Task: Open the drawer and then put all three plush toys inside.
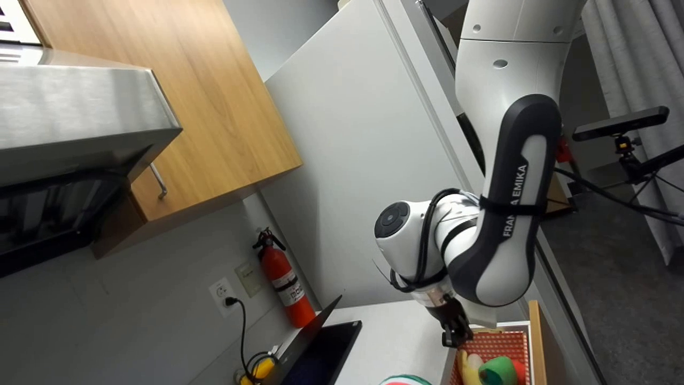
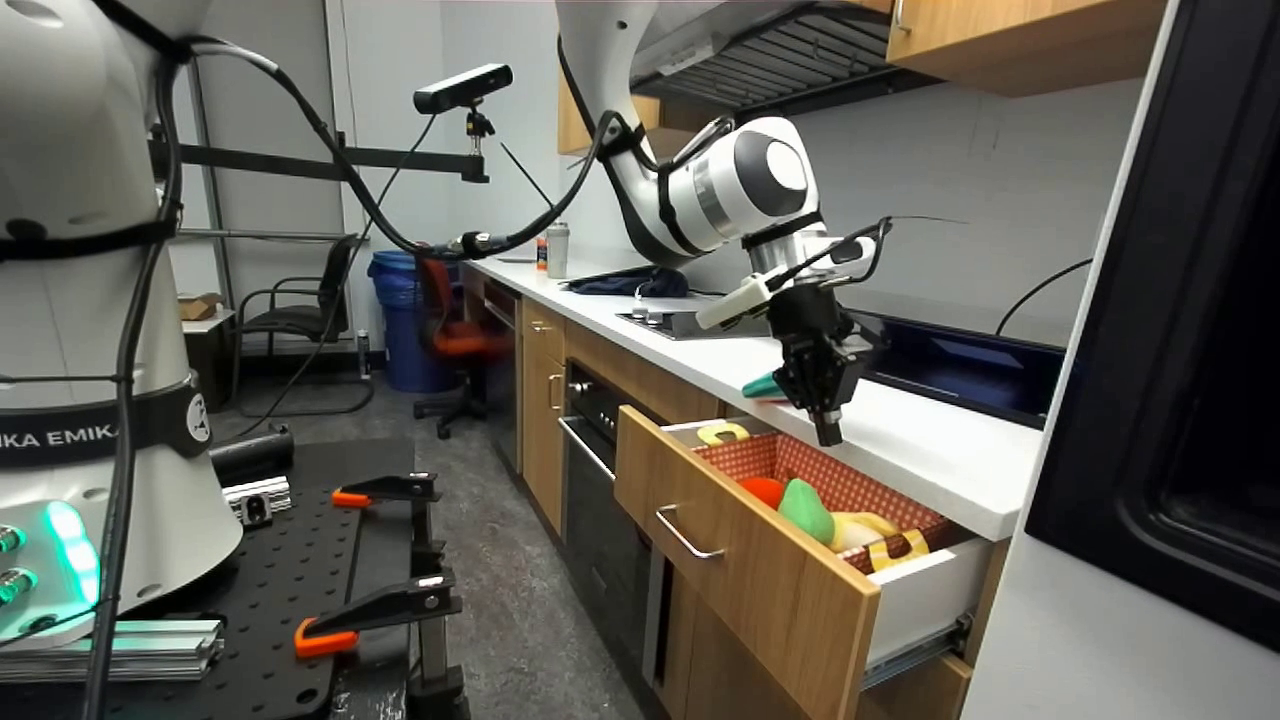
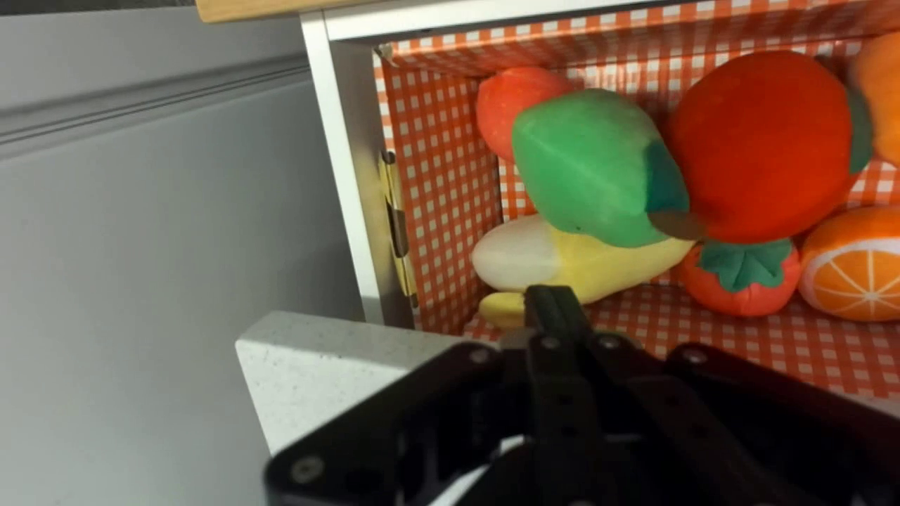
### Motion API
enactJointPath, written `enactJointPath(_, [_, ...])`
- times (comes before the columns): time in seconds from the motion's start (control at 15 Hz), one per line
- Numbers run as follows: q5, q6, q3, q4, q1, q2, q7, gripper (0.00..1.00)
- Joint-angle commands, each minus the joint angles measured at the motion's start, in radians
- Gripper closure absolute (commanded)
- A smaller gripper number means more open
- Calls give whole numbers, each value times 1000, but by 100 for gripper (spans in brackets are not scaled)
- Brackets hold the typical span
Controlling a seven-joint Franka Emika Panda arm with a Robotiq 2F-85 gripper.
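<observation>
Drawer (image 2: 790,605), faced in light-brown wood, fitted with a metal handle (image 2: 690,536); pulled out from under the white desk (image 2: 920,425) and furnished with a red-and-white checked lining (image 3: 450,190). Plush toys (image 2: 805,512), contained in the drawer, listed from the wrist view: small red toy (image 3: 520,105), placed in the left corner by the drawer's front; green toy (image 3: 587,165), set just right of it, with parts of the small red toy and of the yellow-and-white toy (image 3: 612,267) covered by it; large red toy (image 3: 763,151), placed right of the green toy; leafy red toy (image 3: 742,292), set beside a slice-marked orange toy (image 3: 861,270); second orange toy (image 3: 879,98), cut off at the right edge. Pincer (image 2: 828,430), black, narrow, its fingers drawn fully together; held above the desk side of the drawer, apart from the toys. Arm (image 2: 690,200), white, bent down over the desk. Green-and-red item (image 2: 763,387), laid on the desk, partly hidden by the pincer in an exterior view; kind not determined. Fire extinguisher (image 1: 288,291), red, kept by the wall near a socket (image 1: 222,293). Wall cupboard (image 1: 214,107), wooden, mounted above the desk.
</observation>
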Motion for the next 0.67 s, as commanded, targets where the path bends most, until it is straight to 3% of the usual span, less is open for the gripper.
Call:
enactJointPath(0.0, [-58, 23, -5, -79, 6, -72, 50, 100])
enactJointPath(0.6, [-112, 38, 25, -123, -13, -155, 114, 100])
